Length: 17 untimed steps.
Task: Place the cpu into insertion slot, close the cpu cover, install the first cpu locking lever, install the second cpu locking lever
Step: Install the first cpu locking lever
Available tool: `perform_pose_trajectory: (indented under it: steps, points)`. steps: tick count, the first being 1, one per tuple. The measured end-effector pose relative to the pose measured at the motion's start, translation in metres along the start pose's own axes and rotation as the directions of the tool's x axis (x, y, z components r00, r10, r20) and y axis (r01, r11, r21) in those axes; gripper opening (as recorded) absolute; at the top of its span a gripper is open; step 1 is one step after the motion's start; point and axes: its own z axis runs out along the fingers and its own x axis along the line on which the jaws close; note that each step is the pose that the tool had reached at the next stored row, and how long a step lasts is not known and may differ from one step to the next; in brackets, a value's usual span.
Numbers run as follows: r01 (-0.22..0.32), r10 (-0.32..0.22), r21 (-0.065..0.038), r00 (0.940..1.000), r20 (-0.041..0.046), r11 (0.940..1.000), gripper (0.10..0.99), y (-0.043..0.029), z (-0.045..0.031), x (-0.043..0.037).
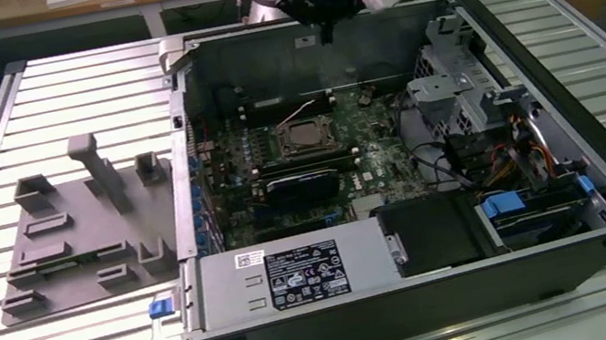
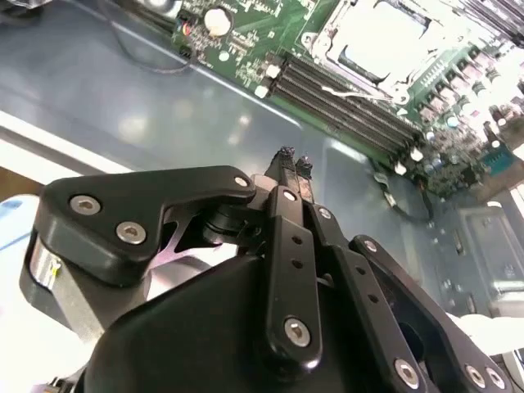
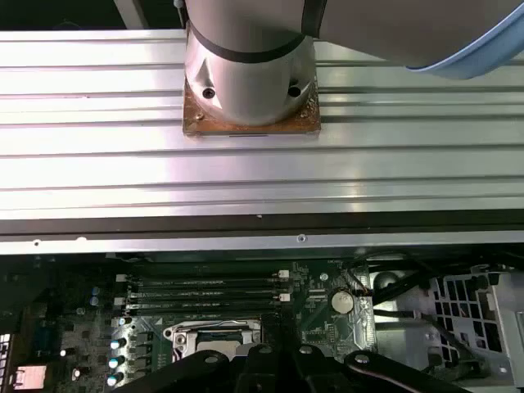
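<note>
1. Two fingertips of the end effector point(image 2: 293, 160) are pressed together with nothing between them. In the exterior view it hangs high at the far wall of the open computer case point(image 1: 428, 325), which stands on the slatted tabletop point(image 1: 573, 14).
2. The insertion slot point(image 1: 308, 138) lies on the green board, well apart from the end effector: lower, nearer the camera and slightly toward the exterior view's left.
3. In the second wrist view a pale, shiny square, seemingly the cpu point(image 2: 372, 41), sits inside the slot's metal rim. I cannot tell whether the cpu cover is fully down.
4. A thin pale rod point(image 2: 360, 96), probably a locking lever, runs beside the slot next to the memory slots point(image 2: 327, 90).
5. My judgement: pressing work suits the joined fingertips. Descend squarely, push on metal only and keep off the memory slots and small board parts.
</note>
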Motion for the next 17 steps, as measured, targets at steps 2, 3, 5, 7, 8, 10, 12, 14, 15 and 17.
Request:
perform_pose_trajectory:
  steps: [2,3,5,7,8,10,12,14,15,17]
  points:
    - [0.0,0.0,0.0,1.0,0.0,1.0,0.102,0.0027,-0.0086,-0.0002]
    - [0.0,0.0,0.0,1.0,0.0,1.0,0.102,0.0042,-0.0132,-0.0003]
    - [0.0,0.0,0.001,1.0,0.0,1.0,0.102,0.0069,-0.0218,-0.0005]
    - [0.0,0.0,0.001,1.0,0.0,1.0,0.102,0.0097,-0.0304,-0.0006]
    - [0.0,0.0,0.001,1.0,0.0,1.0,0.102,0.011,-0.0345,-0.0007]
    - [0.0,0.0,0.001,1.0,0.0,1.0,0.102,0.0138,-0.0434,-0.0009]
    - [0.0,0.0,0.001,1.0,0.0001,1.0,0.102,0.0165,-0.0519,-0.0011]
    - [0.0,0.0,0.001,1.0,0.0001,1.0,0.102,0.0185,-0.058,-0.0012]
    - [0.0,0.0,0.001,1.0,0.0001,1.0,0.102,0.0185,-0.0579,-0.0012]
    - [0.0,0.0,0.001,1.0,0.0,1.0,0.102,0.0183,-0.0573,-0.0012]
